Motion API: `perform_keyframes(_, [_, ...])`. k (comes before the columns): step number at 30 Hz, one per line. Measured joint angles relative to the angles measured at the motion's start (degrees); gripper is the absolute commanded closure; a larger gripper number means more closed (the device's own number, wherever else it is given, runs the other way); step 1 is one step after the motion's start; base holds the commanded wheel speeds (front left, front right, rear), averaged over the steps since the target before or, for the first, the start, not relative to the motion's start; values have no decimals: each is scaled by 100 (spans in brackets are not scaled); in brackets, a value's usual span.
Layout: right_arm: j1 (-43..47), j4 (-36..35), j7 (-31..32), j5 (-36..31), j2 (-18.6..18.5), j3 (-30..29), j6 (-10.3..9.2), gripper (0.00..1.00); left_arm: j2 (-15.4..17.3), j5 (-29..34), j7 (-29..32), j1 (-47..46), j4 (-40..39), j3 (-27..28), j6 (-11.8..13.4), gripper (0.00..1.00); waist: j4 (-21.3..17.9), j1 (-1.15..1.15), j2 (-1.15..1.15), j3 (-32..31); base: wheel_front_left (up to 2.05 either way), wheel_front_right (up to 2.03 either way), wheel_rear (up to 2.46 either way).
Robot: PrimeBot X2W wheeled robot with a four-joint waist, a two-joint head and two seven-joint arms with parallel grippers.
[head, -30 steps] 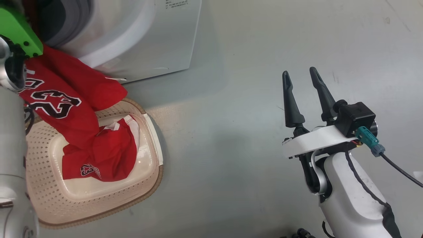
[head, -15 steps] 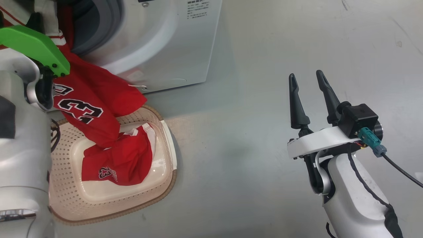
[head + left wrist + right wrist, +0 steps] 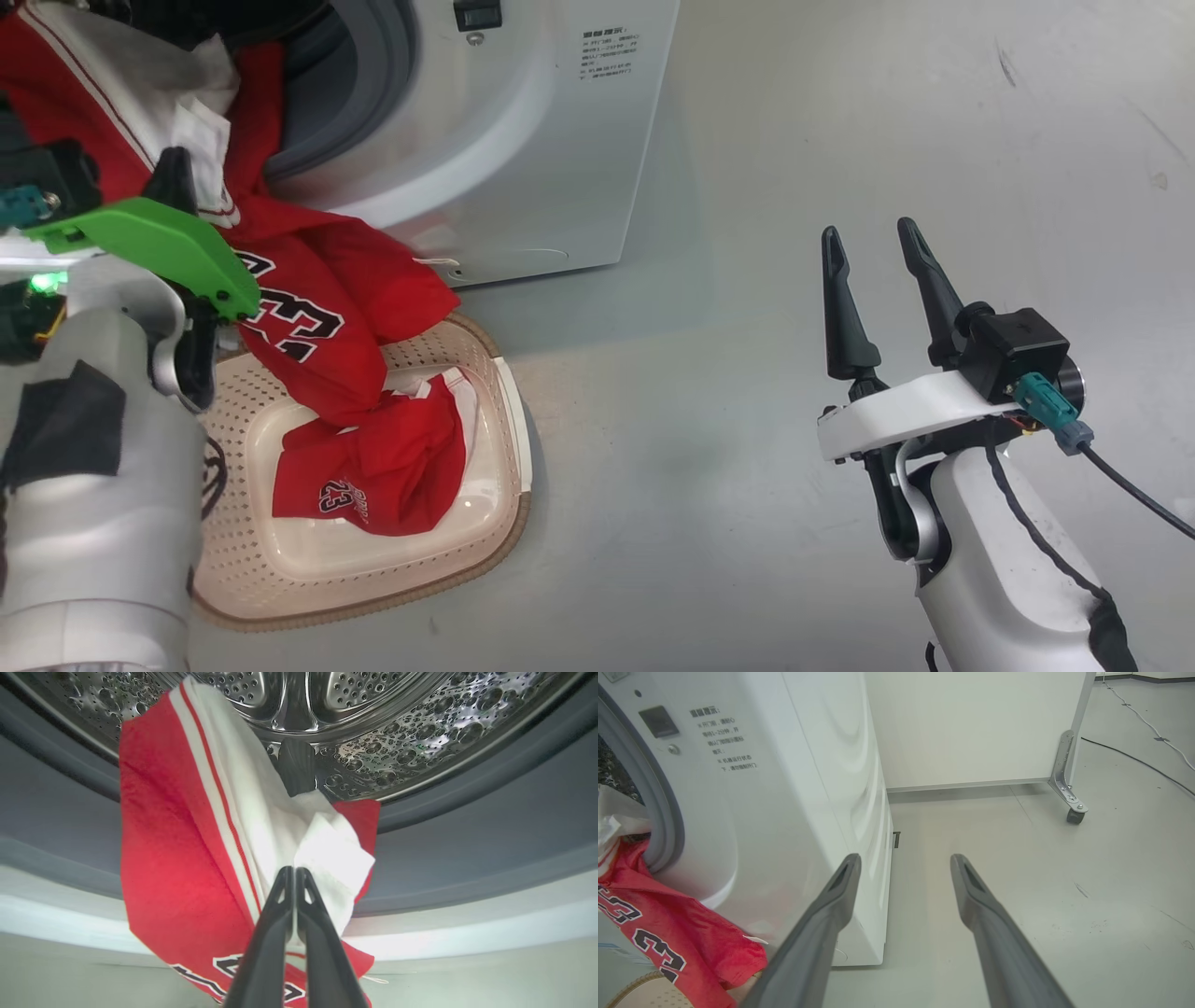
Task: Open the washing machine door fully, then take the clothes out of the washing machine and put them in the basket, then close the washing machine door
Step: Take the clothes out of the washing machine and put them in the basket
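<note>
Basket (image 3: pixel 499 439) left side hidden behind left forearm (image 3: pixel 93 523); sticker text (image 3: pixel 607 54) unreadable.

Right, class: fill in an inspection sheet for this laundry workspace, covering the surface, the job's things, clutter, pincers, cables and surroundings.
Surface: grey floor, scuffed, with a few dark marks.
Job's things: washing machine with its drum mouth open; clothes, one red jersey hanging from the drum down into the basket, another bunched inside it.
Clutter: nothing seen.
Pincers: left pincer shut on the clothes at the drum mouth; right pincer open, holding nothing, over bare floor.
Cables: black cable running from the right wrist; thin cable lying across the floor.
Surroundings: white panel on a caster beyond the machine.
</note>
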Motion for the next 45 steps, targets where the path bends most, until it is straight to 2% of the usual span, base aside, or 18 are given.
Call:
perform_keyframes(5, [91, 7, 0, 0, -1, -23, 19, 0, -119, 2, -109, 330, -10, -198, -65, 100, 71, 0, 0, -103, 0, 0, 0])
perform_keyframes(20, [116, 33, 0, 1, -1, -18, 80, 0, -190, -58, -143, 1422, 200, -475, -69, 100, 181, 0, 0, -203, 0, 0, 0])
perform_keyframes(32, [117, 90, 0, 1, -2, -20, 130, 0, -253, -41, 166, 2203, 571, -898, -74, 100, 246, 0, 0, -234, 0, 0, 0])
perform_keyframes(39, [116, 123, 0, -7, -2, -20, 137, 0, -266, 20, 628, 2582, 836, -1317, -75, 100, 285, 0, 0, -242, 0, 0, 0])
perform_keyframes(45, [116, 137, 0, -16, -2, -23, 145, 0, -266, 8, 757, 2690, 913, -1362, -75, 100, 304, 0, 0, -221, 0, 0, 0])
